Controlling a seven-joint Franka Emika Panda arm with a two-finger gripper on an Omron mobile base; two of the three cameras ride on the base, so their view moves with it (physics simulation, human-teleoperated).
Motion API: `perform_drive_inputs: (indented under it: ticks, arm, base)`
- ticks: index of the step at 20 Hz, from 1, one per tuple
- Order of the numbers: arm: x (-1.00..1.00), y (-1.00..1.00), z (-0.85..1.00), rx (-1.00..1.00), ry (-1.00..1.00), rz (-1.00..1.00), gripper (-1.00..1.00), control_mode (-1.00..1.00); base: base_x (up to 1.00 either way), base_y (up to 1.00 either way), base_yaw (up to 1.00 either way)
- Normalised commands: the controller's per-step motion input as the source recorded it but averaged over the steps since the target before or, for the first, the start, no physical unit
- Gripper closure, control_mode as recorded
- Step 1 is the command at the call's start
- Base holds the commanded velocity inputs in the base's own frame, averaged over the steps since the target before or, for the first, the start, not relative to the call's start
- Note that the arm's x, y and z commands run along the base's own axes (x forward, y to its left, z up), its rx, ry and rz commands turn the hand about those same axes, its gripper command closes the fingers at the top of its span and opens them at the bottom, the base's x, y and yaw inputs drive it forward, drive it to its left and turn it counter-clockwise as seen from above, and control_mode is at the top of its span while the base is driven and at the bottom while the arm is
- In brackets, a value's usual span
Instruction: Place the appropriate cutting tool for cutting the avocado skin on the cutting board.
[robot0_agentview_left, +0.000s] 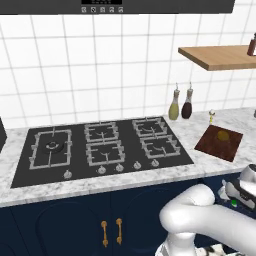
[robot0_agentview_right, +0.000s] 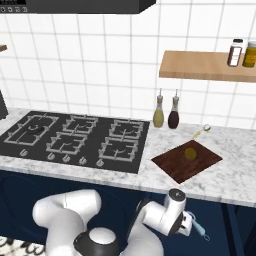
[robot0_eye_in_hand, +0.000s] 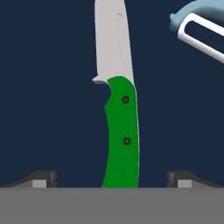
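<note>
The jaws (robot0_eye_in_hand: 112, 177) stand wide apart in the hand view, their two dark tips at either side of a knife (robot0_eye_in_hand: 119, 113) with a green handle and a pale blade, touching neither side of it. The knife lies lengthwise between the tips on a dark navy surface, blade pointing away from the hand. At the upper right corner of that view lies a light blue peeler (robot0_eye_in_hand: 197, 24) with a white loop, well apart from the knife; what the two rest on is hard to tell, possibly a drawer.

In the right base view the hand (robot0_agentview_right: 175, 215) hangs low in front of the navy cabinets, below the front edge of the counter (robot0_agentview_right: 235, 175).

The cutting board (robot0_agentview_right: 186, 161) lies on the counter near its front edge, just right of the stove (robot0_agentview_right: 75, 140), turned cornerwise. The avocado (robot0_agentview_right: 190, 153) sits on the board toward its back corner. Two bottles (robot0_agentview_right: 166, 113) stand at the back edge by the tiled wall, beneath a wooden shelf (robot0_agentview_right: 205, 66).
</note>
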Motion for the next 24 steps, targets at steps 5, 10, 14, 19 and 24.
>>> perform_drive_inputs:
  ticks: [5, 10, 14, 19, 24]
  arm:
    - [-0.14, 0.00, -0.56, -0.01, 0.00, 0.00, 1.00, -1.00]
    - [-0.08, -0.05, -0.56, 0.00, 0.00, 0.00, 1.00, -1.00]
    - [-0.86, -0.03, -0.54, -0.01, -0.01, 0.00, 1.00, -1.00]
    - [-1.00, -0.18, -0.14, 0.00, -0.05, 0.00, 1.00, -1.00]
    - [-0.60, 0.00, 0.60, 0.00, -0.04, 0.00, 1.00, -1.00]
  base:
    - [0.00, 0.00, 0.00]
    - [0.00, 0.00, 0.00]
    - [0.00, 0.00, 0.00]
    - [0.00, 0.00, 0.00]
    - [0.00, 0.00, 0.00]
